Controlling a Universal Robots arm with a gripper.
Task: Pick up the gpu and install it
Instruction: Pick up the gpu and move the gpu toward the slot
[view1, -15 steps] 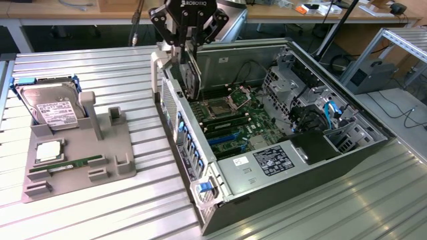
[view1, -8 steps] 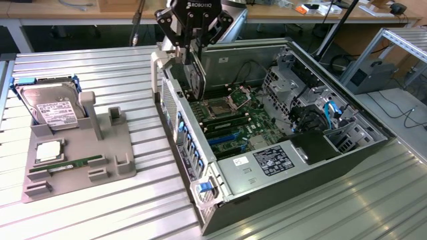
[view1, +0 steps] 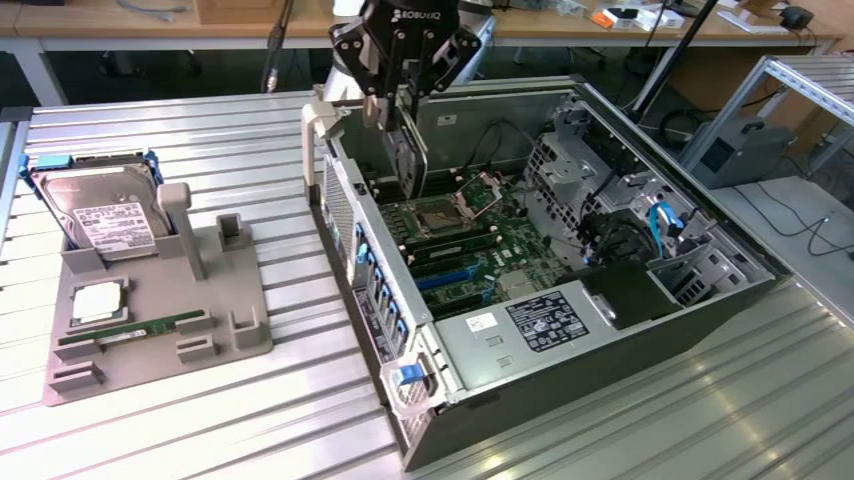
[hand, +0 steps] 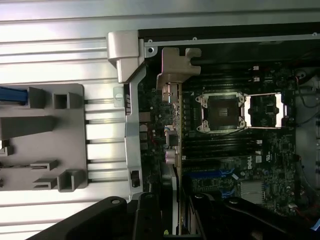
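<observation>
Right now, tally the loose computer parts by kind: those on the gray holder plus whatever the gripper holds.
Hard drive: 1, upright on the gray holder
Silver square chip: 1
Green RAM stick: 1
gpu: 1, held by the gripper over the open case
Total: 4

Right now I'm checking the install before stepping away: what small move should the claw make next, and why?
Probably carry the gpu across toward the blue slots, without lowering it yet. The claw grips it upright above the motherboard, beside the CPU socket, so it hangs short of those slots.
</observation>
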